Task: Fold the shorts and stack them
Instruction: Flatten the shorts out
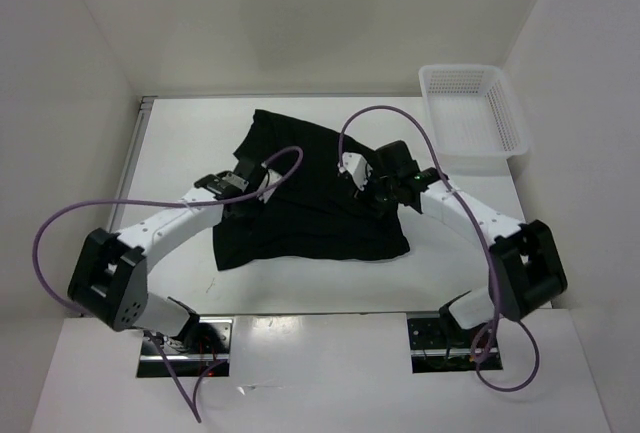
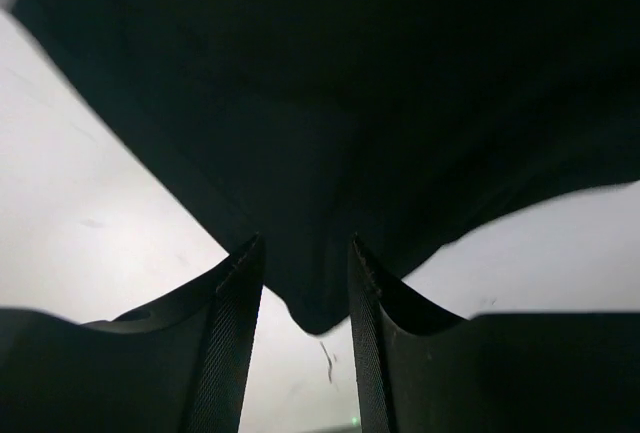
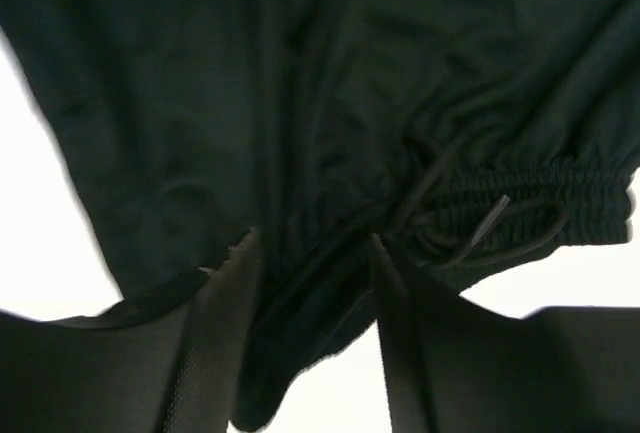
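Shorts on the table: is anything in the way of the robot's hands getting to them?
Nothing visible is. The left gripper and right gripper are both empty and part open above the shorts.

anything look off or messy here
Only the shorts: they lie rumpled and skewed on the table, with the waistband bunched near the right gripper fingers and the drawstring loose. Nothing is spilled or damaged.
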Controlling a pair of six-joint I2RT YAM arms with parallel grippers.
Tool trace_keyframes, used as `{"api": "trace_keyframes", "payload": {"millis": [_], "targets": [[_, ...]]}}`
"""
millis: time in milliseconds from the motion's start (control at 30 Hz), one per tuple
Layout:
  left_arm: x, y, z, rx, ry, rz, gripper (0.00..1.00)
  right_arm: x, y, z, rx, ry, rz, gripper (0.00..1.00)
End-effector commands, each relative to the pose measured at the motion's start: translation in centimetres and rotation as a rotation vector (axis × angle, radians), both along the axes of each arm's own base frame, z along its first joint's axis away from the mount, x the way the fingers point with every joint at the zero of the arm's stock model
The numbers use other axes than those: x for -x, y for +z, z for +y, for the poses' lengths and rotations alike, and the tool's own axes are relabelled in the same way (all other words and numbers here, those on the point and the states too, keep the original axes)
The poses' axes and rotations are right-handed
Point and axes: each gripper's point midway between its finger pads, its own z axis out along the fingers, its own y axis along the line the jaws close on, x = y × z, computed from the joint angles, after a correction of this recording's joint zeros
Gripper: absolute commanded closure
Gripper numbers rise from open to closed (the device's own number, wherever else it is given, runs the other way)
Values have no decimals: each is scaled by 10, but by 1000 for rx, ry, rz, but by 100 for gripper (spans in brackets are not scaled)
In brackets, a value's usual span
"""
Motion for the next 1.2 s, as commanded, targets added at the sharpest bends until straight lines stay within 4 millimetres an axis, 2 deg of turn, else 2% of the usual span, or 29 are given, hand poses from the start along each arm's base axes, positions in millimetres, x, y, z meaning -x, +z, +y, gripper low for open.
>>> {"api": "trace_keyframes", "payload": {"millis": [0,67,100,167,233,267,300,367,400,467,500,567,600,633,767,867,933,1000,1033,1067,1133,1167], "targets": [[53,-51,24,-95,-2,255,54,-42,-11,-5,-46,-216,-29,50],[55,-59,27,-109,2,261,54,-50,-22,-13,-23,-272,-22,54],[59,-61,27,-115,-7,270,54,-54,-32,-13,-23,-303,-1,56],[69,-74,29,-137,-17,308,54,-62,-41,-21,2,-348,-7,62],[74,-84,28,-144,-31,316,54,-65,-54,-25,30,-368,-6,63],[84,-92,37,-186,-32,342,54,-67,-59,-33,61,-409,-8,66],[85,-95,40,-198,-29,339,54,-68,-70,-36,84,-433,6,66],[94,-105,49,-254,-37,347,53,-76,-77,-53,125,-501,2,66],[94,-108,52,-265,-33,338,53,-76,-87,-61,144,-528,22,66],[93,-114,62,-323,-23,308,53,-92,-85,-82,166,-612,5,66],[103,-121,73,-362,-18,320,53,-97,-86,-89,170,-646,5,68],[108,-128,89,-423,-1,295,55,-114,-84,-98,167,-691,-7,70],[110,-127,98,-465,10,278,55,-119,-83,-109,192,-728,-23,70],[119,-131,106,-489,8,298,57,-125,-85,-109,201,-736,-29,71],[116,-130,104,-477,11,279,57,-134,-91,-112,259,-732,-9,71],[94,-120,91,-444,20,226,56,-140,-80,-102,215,-698,-13,71],[71,-107,66,-362,11,197,55,-145,-64,-85,166,-658,-31,69],[59,-97,51,-314,-2,200,53,-147,-36,-74,111,-601,-53,64],[42,-81,33,-252,-11,170,53,-146,-24,-64,59,-565,-54,63],[34,-75,25,-227,-16,161,52,-148,8,-58,5,-542,-110,61],[19,-59,10,-174,-24,126,52,-145,40,-49,-59,-495,-151,57],[4,-43,-4,-126,-31,83,52,-136,65,-42,-110,-447,-172,57]]}}
